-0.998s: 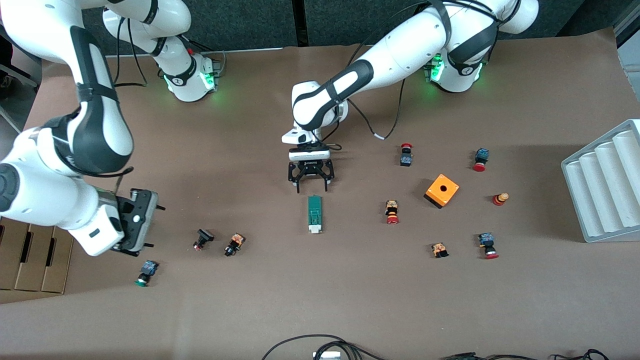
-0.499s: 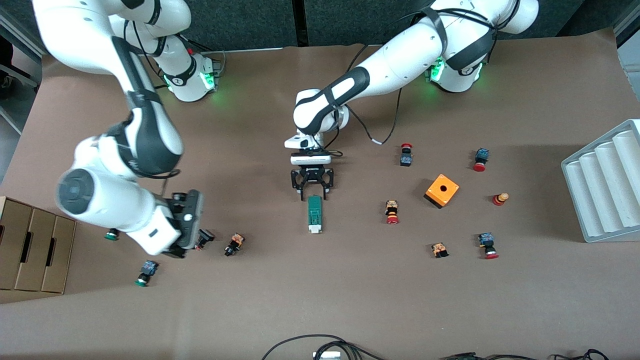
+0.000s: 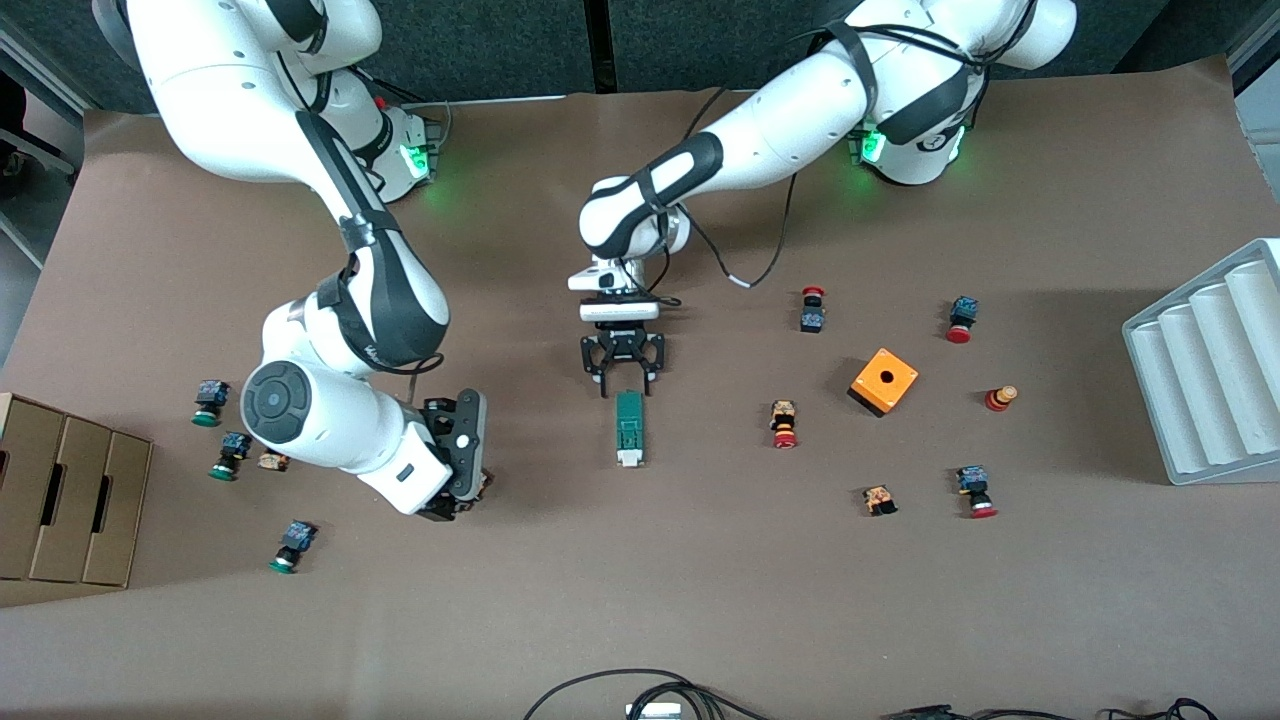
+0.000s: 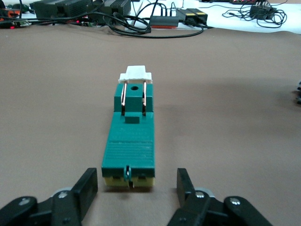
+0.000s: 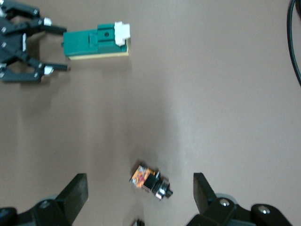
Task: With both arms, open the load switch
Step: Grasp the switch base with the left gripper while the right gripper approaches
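Observation:
The load switch [image 3: 629, 428] lies flat mid-table, a narrow dark-green block whose white end piece points at the front camera; it also shows in the left wrist view [image 4: 129, 141] and the right wrist view [image 5: 96, 41]. My left gripper [image 3: 626, 385] is low at the switch's green end, farthest from the front camera. It is open [image 4: 136, 181]: one finger stands on each side of that end, with a gap on both sides. My right gripper [image 3: 462, 497] hangs open over a small orange-and-black push button [image 5: 150, 181], toward the right arm's end from the switch.
An orange cube with a hole [image 3: 884, 381] and several small push buttons lie toward the left arm's end. A grey ribbed tray [image 3: 1210, 370] stands at that end. More green-capped buttons [image 3: 208, 402] and a cardboard box [image 3: 70, 500] are at the right arm's end. Cables [image 3: 620, 690] lie at the front edge.
The right arm swung from its end of the table toward the middle, over the push buttons there. The left gripper came down to the switch's end and its fingers narrowed.

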Motion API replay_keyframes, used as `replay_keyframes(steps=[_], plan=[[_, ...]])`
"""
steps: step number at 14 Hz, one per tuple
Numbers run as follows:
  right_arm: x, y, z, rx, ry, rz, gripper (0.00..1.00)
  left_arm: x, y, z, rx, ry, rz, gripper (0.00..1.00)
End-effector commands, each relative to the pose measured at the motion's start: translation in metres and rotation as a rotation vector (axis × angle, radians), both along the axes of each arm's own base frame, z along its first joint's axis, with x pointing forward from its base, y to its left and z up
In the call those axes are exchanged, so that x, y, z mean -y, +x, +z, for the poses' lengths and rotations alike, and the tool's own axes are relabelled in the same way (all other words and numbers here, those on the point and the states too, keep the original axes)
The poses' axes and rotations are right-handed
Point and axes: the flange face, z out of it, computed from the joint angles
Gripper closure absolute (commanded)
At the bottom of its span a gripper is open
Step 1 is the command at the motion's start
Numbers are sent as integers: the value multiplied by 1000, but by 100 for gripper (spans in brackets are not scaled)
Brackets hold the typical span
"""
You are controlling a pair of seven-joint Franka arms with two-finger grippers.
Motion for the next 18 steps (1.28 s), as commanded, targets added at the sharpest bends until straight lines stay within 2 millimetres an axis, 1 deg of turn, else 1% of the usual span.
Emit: replay_keyframes(steps=[1,2,3,4,7,8,9,10,11,12,13,14,16,17,18], plan=[[-28,10,-14,8,31,18,0,1,3,-9,64,-6,2,31],[-42,8,-16,10,32,36,0,-6,10,-15,83,9,-5,31],[-53,4,-18,10,31,43,0,-4,6,-17,87,2,-11,32],[-58,3,-20,16,33,25,1,-3,3,-20,87,-6,-9,32],[-85,-4,-31,35,40,19,1,-8,12,-21,113,-5,-9,32],[-92,-6,-38,43,39,20,1,-8,12,-22,112,-7,-8,33],[-100,-8,-44,53,42,26,1,-8,10,-23,111,-21,-2,38],[-109,-10,-50,59,43,36,1,-5,3,-27,106,-32,-6,40],[-111,-9,-53,63,44,37,1,-5,2,-29,113,-36,-6,41],[-118,-10,-58,67,43,46,1,-7,5,-30,124,-29,-7,43],[-119,-10,-62,66,42,45,1,-6,3,-30,123,-32,-7,44],[-122,-10,-66,65,50,42,0,-7,2,-32,122,-28,-9,48],[-131,-15,-72,36,97,8,0,-7,1,-33,125,-12,-19,50],[-134,-17,-76,34,91,8,0,-6,0,-33,130,-8,-23,51],[-139,-18,-78,48,76,14,0,-8,2,-34,134,-4,-20,55]])
